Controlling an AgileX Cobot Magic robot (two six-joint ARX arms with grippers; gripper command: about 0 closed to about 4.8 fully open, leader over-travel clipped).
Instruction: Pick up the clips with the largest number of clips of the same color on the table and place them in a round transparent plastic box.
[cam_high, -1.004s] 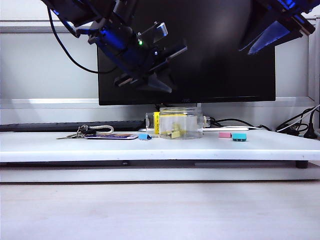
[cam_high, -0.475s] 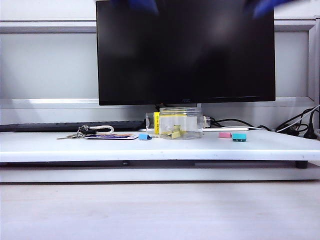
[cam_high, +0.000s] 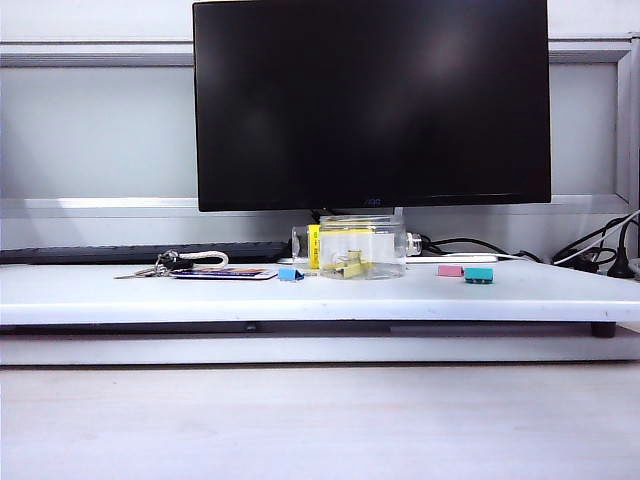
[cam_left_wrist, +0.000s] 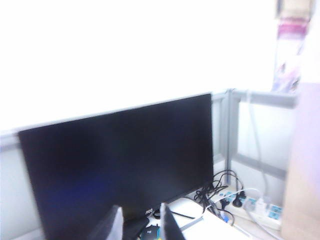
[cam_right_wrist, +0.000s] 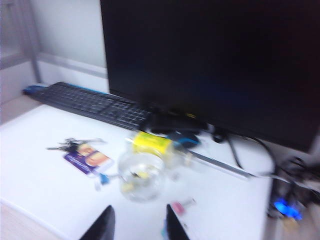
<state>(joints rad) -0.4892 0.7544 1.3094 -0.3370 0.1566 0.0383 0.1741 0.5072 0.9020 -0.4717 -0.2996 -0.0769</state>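
Well beyond the empty, parted right pincer (cam_right_wrist: 136, 224) — the round transparent plastic box (cam_right_wrist: 141, 176).

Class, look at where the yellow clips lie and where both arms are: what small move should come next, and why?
Probably none beyond parking both arms. The yellow clips already lie inside the round clear jar; only a blue clip, a pink clip and a teal clip sit on the table. The left claw and right claw are raised, open and empty.
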